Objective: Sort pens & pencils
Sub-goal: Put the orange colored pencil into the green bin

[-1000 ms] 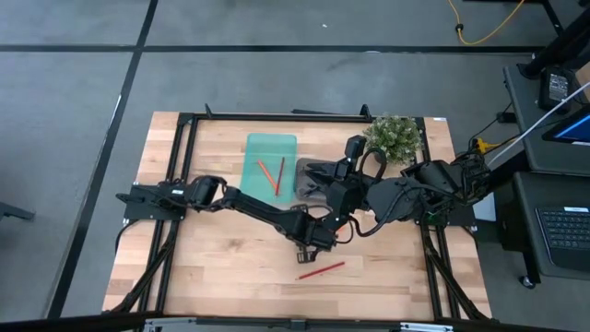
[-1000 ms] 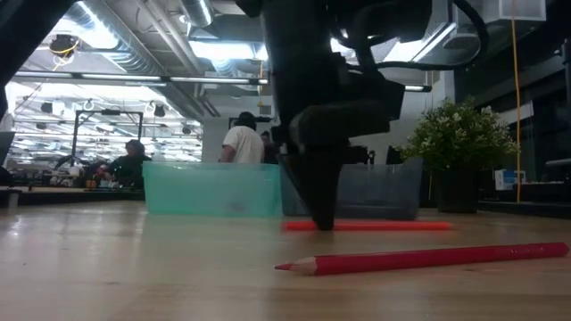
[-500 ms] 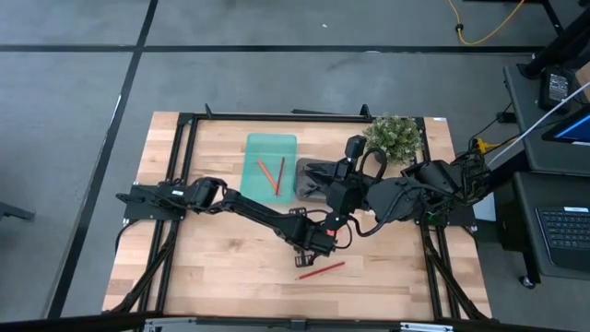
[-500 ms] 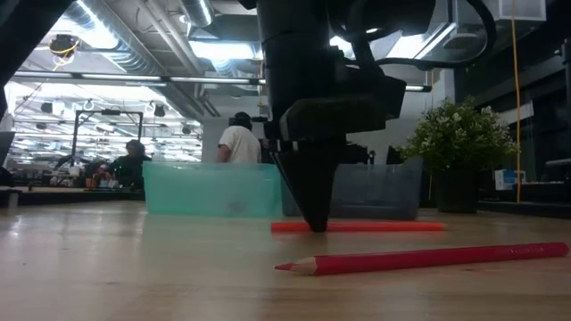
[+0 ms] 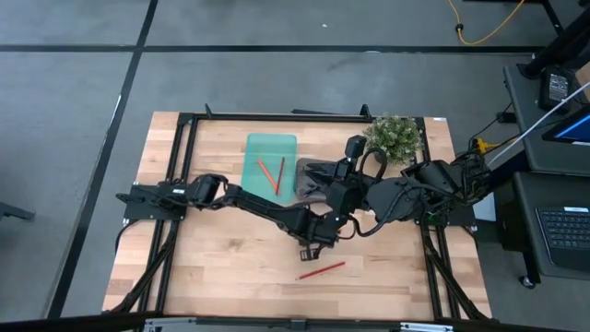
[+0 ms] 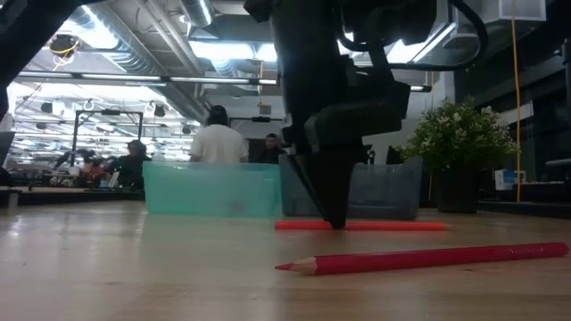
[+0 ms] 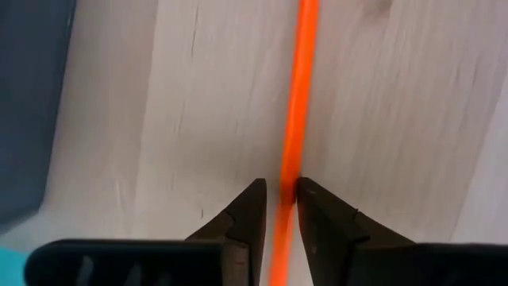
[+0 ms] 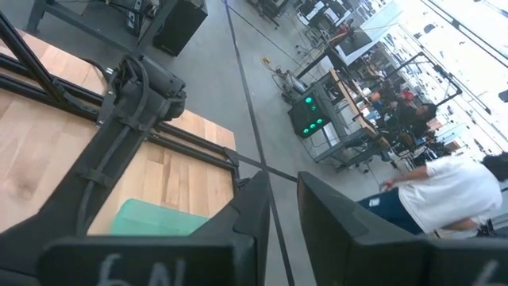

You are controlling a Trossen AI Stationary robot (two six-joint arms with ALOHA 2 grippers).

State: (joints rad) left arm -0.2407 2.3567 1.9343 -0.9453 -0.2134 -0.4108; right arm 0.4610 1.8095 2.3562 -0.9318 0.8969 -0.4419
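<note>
On the wooden counter [image 5: 212,249], just in front of the grey tray [image 6: 388,190], lies an orange pen [image 7: 298,119]. The left gripper [image 7: 276,208] straddles it with jaws parted, not gripping; the right gripper [image 8: 278,206] hangs above the grey tray, jaws slightly apart, empty. The pen looks light, stiff, smooth and apt to roll, so take it mid-length, square across.

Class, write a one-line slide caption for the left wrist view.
Left end effector straddles an orange pen lying on the wooden table, fingers either side of it.

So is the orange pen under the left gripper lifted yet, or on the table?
On the table. The orange pen lies flat on the wood, with the left gripper straddling it, fingers slightly apart.
</note>
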